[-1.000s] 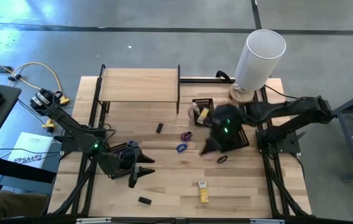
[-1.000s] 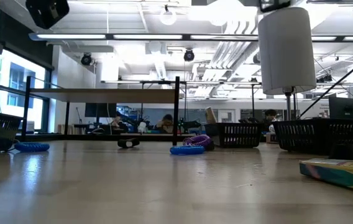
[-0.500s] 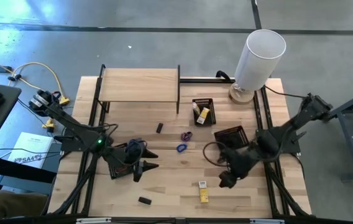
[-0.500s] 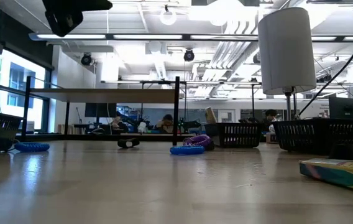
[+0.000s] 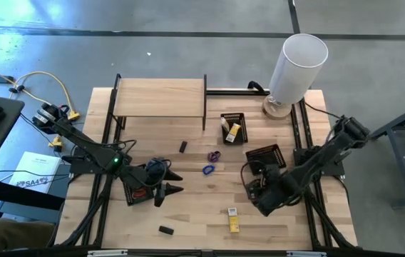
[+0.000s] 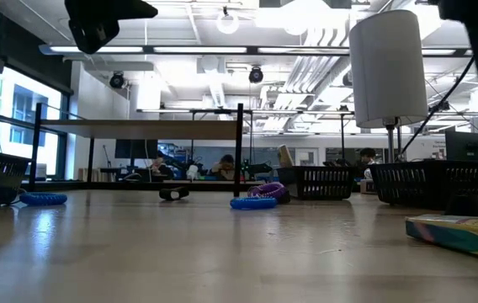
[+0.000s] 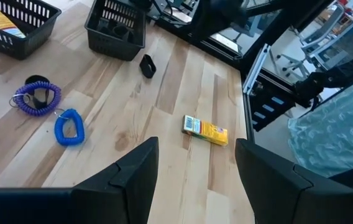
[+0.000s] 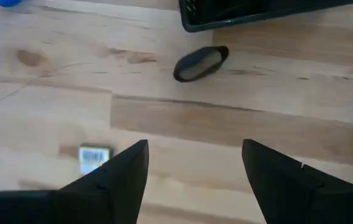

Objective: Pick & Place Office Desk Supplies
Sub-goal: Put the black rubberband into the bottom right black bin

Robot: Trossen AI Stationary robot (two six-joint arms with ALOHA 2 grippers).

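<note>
left gripper [image 5: 165, 190]: left of table centre, over a mesh tray [image 5: 137, 193]; jaws spread apart, nothing held
right gripper [image 5: 258, 202]: right side of table, beside right tray [image 5: 265, 155]; jaws wide, empty
black loop [image 8: 201, 63]: on wood just outside that tray, ahead of right fingers [image 8: 118, 172]
blue loop [image 5: 208, 170]: mid-table, near purple loop [image 5: 214, 155]
yellow packet [image 5: 234, 219]: front centre of table
black blocks [image 5: 183, 146]: one behind centre, one at front

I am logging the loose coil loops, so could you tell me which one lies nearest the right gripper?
The black loop, lying alone beside the black mesh tray, just ahead of the right gripper; the blue loop and purple loop lie farther away, mid-table.
</note>
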